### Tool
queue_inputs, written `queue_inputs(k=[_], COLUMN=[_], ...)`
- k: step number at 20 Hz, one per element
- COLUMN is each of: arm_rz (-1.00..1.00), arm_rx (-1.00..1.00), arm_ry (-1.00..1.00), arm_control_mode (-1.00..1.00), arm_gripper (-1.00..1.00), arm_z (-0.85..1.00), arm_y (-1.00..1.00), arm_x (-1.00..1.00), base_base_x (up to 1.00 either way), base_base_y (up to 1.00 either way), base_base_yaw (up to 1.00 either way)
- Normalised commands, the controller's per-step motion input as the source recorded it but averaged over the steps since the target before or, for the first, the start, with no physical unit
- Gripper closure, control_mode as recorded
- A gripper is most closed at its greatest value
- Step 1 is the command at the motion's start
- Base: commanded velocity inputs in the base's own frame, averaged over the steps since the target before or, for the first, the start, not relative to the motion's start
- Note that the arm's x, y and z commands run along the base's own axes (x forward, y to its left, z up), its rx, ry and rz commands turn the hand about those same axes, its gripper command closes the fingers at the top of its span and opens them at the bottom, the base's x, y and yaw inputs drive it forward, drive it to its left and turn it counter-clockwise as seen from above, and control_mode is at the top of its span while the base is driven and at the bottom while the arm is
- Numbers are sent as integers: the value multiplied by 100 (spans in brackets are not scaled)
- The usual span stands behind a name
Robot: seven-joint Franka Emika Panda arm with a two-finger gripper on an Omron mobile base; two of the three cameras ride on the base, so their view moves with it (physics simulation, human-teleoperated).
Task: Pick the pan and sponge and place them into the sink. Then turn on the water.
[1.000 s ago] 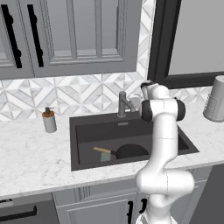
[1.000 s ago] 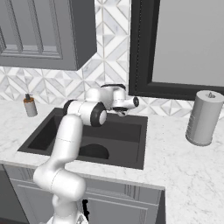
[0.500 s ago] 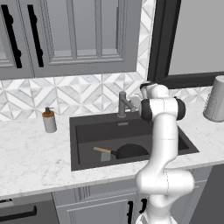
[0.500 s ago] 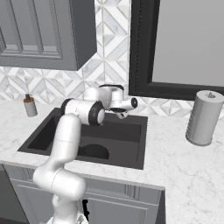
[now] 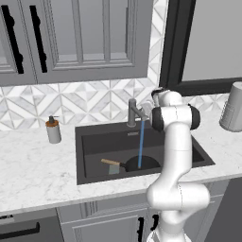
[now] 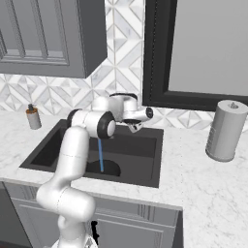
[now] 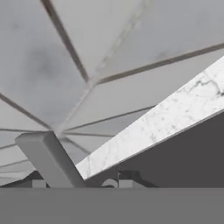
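Simulated kitchen, taking the sink as the landmark and reading from near to far. Nearest is the arm's base, with the front strip of white marble worktop just beyond it. Inside the sink, on its floor toward the front, lies the pan; its wooden handle points away from the arm toward the sink's left side, so the long axis runs roughly parallel to the front rim. A small flat pad beside the handle is probably the sponge, though it is too small to be sure. The water falls as a thin blue stream from the faucet at the sink's back rim into the pan. The tool sits at the back rim, just right of the faucet and above the basin; whether its fingers are apart or together cannot be told. In the hand view a grey lever rises close before the camera, so the faucet appears to lie directly ahead of the tool. Beyond and left of the sink stands a soap dispenser; well to the right, a paper-towel roll. No legible writing or brand is present. With both items in the sink and water running, the task appears essentially complete.
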Motion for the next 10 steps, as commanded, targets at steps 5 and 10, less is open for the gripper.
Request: queue_inputs(k=[5,10], arm_rz=[-7,0], arm_rx=[1,0], arm_ry=[10,0], arm_control_mode=[-100,-100], arm_gripper=[100,100], arm_z=[-25,0], arm_y=[-19,0], arm_x=[11,0], base_base_x=[0,0], base_base_y=[0,0], base_base_yaw=[0,0])
